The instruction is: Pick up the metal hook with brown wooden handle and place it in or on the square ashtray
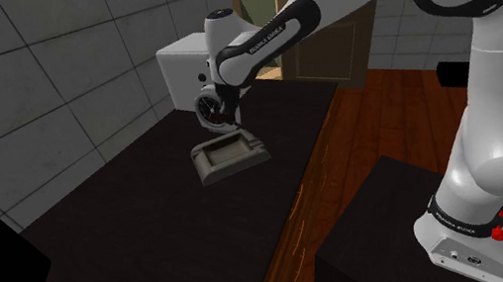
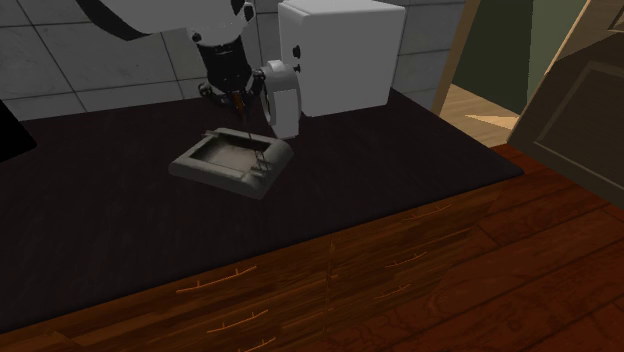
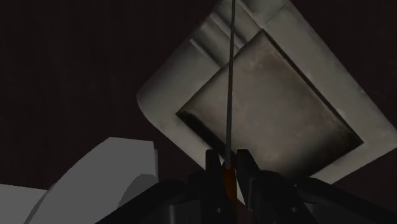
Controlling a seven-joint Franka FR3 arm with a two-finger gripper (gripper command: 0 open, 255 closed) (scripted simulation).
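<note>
Wrist view: the gripper [image 3: 227, 159] is seen closed on the brown handle of the hook [image 3: 229, 95], clasped from both sides by the fingers. The thin metal shaft is pointed away from the fingertips, over the grey square ashtray [image 3: 159, 105]. Contact between tip and ashtray cannot be told. In the shoulder view the gripper is held just above the ashtray. The ashtray is set on the dark surface [image 2: 420, 170], toward its rear edge, near a white box [image 2: 340, 50] placed against the tiled wall.
</note>
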